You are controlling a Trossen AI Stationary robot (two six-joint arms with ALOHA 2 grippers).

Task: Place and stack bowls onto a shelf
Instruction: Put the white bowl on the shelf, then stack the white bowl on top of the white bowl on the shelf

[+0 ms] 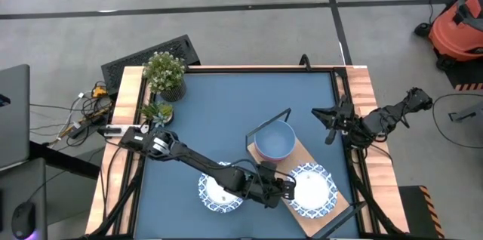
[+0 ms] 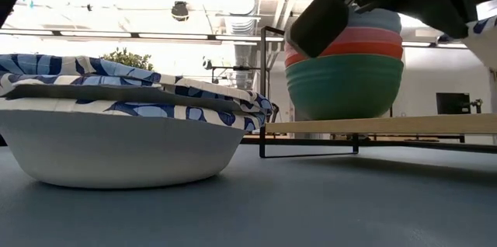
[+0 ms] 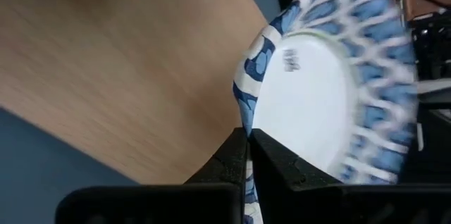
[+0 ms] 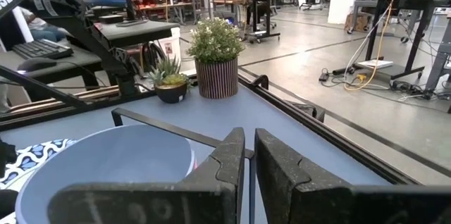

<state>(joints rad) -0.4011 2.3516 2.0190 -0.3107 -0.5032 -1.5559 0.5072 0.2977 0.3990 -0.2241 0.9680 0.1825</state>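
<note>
Lower centre, high view: left tool [image 1: 288, 189], closed on the rim of a patterned bowl [image 1: 312, 188], sets it on the shelf [image 1: 300, 152] beside the stacked bowls [image 1: 274, 141]. Next: release. Right tool [image 1: 326, 121], nearly shut, empty, waits right.

I see a matt light-wood shelf [image 1: 302, 157] with thin black wire framing. The patterned bowl [image 3: 331, 90] looks smooth, slightly glossy; the tabletop [image 1: 226, 112] matt blue.

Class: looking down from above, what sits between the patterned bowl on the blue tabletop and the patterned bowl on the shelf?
In the high view, the left gripper, shut on the shelf bowl's rim.
</note>
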